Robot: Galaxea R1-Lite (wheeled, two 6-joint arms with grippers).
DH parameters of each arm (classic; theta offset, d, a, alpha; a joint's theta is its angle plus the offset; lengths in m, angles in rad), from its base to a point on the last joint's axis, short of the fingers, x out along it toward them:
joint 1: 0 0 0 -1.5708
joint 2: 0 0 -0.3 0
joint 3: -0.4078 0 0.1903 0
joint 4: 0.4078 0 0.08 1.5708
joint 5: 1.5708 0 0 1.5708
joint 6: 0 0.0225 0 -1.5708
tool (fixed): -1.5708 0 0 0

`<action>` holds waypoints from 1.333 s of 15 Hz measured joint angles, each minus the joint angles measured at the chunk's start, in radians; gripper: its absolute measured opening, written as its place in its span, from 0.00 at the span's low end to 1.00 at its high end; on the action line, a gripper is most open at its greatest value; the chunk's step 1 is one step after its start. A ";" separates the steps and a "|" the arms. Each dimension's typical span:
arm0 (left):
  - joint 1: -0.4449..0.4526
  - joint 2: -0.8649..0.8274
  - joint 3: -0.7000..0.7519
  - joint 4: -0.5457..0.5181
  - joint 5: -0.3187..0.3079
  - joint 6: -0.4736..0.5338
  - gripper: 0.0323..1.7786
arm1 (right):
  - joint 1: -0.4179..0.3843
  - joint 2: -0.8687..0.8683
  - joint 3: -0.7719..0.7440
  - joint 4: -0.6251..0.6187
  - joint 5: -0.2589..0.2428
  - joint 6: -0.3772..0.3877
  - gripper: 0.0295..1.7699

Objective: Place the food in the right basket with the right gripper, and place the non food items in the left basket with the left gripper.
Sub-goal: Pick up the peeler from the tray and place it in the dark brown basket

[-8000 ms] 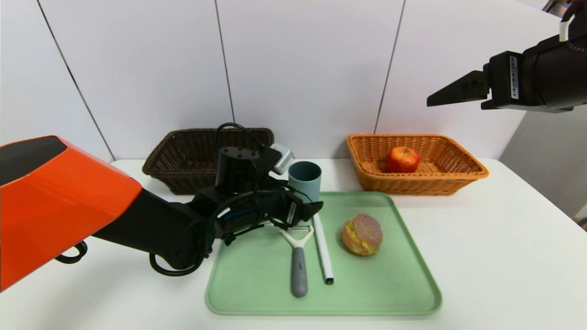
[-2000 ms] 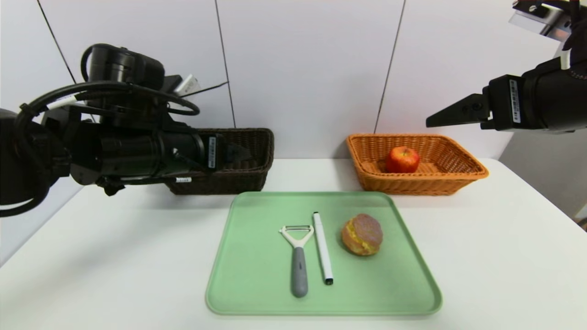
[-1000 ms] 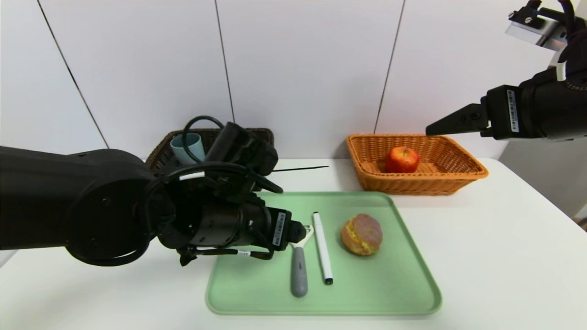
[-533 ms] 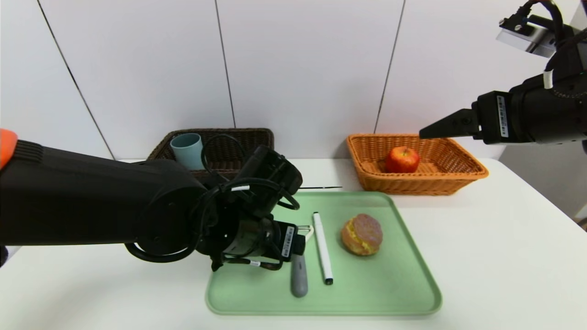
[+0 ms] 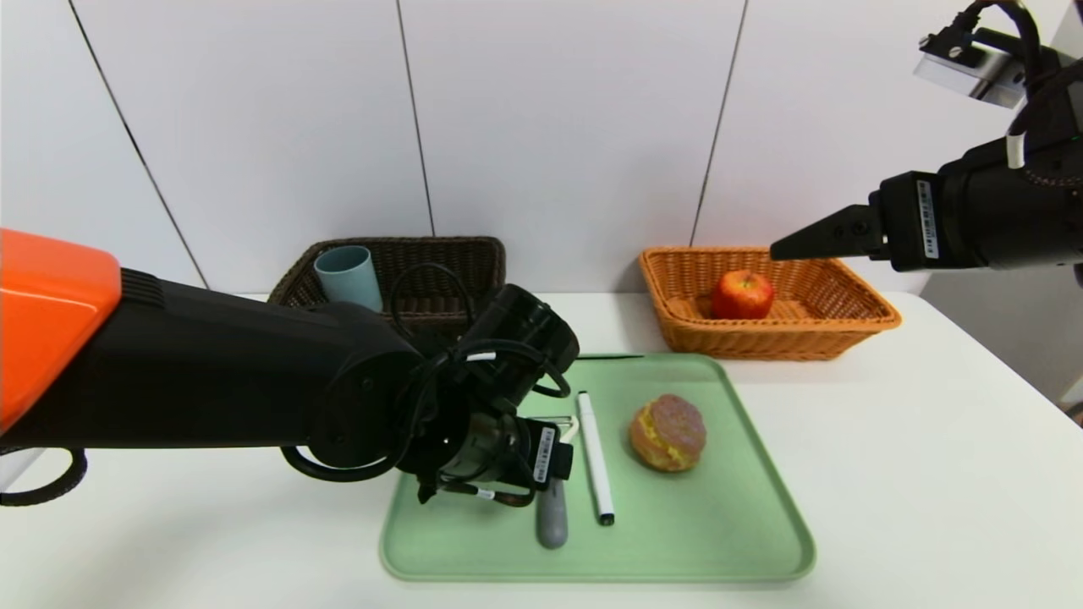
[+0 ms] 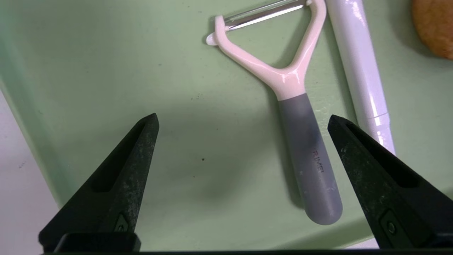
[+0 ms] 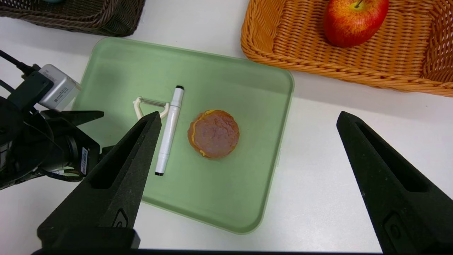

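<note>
Open, my left hand (image 6: 243, 121) hovers over the peeler (image 6: 309, 152) — closing off-centre could snag the pen (image 6: 361, 71). My right hand (image 7: 248, 114) waits wide — empty.

Head view: bright, even light; desk (image 5: 888, 474) near white, soft grey shade at near left. Faint shadow on wall (image 5: 550, 135) beside orange basket (image 5: 761, 338). Orange arm cover (image 5: 59, 313) glossy, pale streak of glare. Left wrist view: dimmer; soft shadows beside peeler (image 6: 311, 152), highlights along pen (image 6: 361, 63). Right wrist view: bright, diffuse; pale sheen on desk, apple (image 7: 354, 21) crisp.
</note>
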 joint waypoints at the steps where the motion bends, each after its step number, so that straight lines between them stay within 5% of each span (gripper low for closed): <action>1: 0.000 0.004 -0.001 0.000 0.000 -0.002 0.95 | 0.000 -0.001 0.001 0.000 0.000 0.000 0.97; 20: -0.046 0.053 -0.018 -0.001 0.064 -0.008 0.95 | -0.006 -0.005 0.014 -0.004 0.000 0.000 0.97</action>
